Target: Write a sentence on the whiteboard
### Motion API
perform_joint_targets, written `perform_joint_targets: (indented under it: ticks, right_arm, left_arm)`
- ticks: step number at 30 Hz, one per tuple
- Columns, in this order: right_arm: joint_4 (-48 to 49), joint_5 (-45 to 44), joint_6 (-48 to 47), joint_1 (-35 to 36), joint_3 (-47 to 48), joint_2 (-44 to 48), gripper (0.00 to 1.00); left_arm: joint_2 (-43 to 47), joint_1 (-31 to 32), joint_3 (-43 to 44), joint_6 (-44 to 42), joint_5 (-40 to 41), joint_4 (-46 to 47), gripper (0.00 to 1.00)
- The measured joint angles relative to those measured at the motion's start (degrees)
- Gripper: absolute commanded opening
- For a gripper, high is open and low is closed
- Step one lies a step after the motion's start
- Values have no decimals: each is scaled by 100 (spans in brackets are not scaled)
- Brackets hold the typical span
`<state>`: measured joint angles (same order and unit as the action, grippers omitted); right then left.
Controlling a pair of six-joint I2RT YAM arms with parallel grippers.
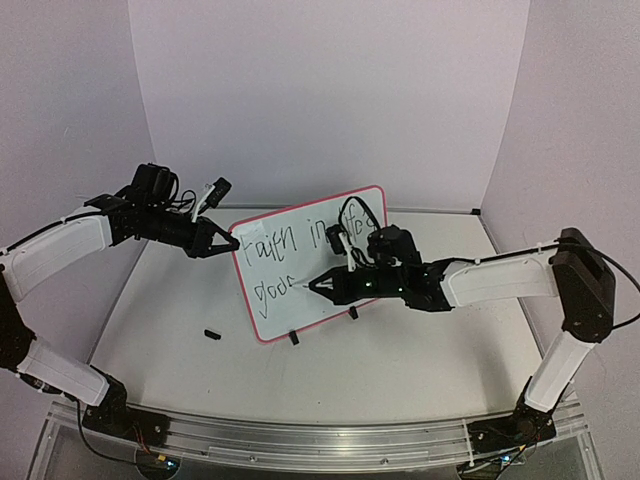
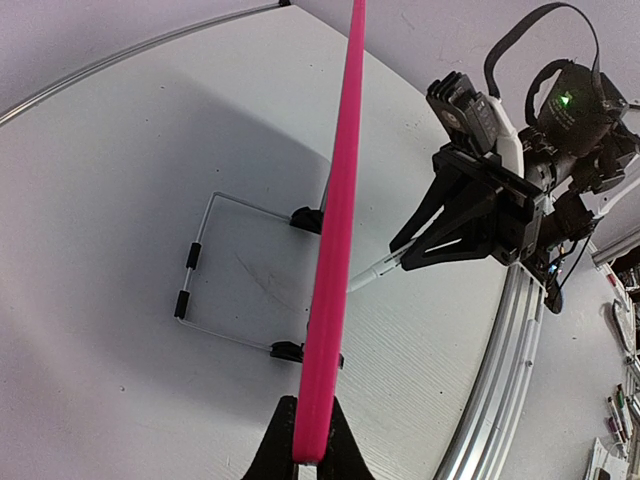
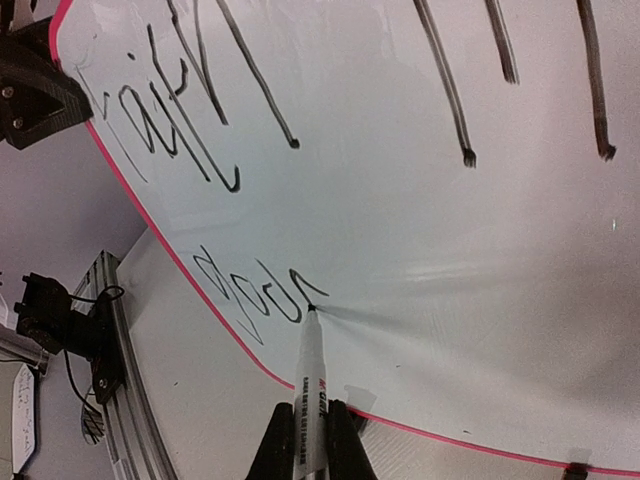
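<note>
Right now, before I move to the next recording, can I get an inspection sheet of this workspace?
Surface: white table, no spills seen.
Job's things: whiteboard upright on its stand, two lines of handwriting; marker tip touching the second line's end.
Clutter: small black piece lying left of the board.
Hands: left hand shut on the board's left edge; right hand shut on the marker.
Cables: black loop at each wrist.
Surroundings: plain pale walls; metal rail at the near edge.
</note>
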<state>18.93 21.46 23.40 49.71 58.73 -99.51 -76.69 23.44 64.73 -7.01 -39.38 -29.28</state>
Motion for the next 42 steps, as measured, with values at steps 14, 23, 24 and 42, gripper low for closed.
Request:
perform_joint_targets:
  ticks: [14,23,24,42]
  right_arm:
    - [-311,-164,-77,37,-19,-26,0]
    - [-507,-297,-148,1,175,131,0]
    - [-510,-314,-158,-9,207,158,0]
    - [-452,-391,-233,-73,424,313,0]
  left_arm:
    - [-2,0,0,0,2,4,0]
    - [-2,0,0,4,4,22,0]
    - [-2,0,0,7,2,22,0]
    - [-2,0,0,20,3,25,0]
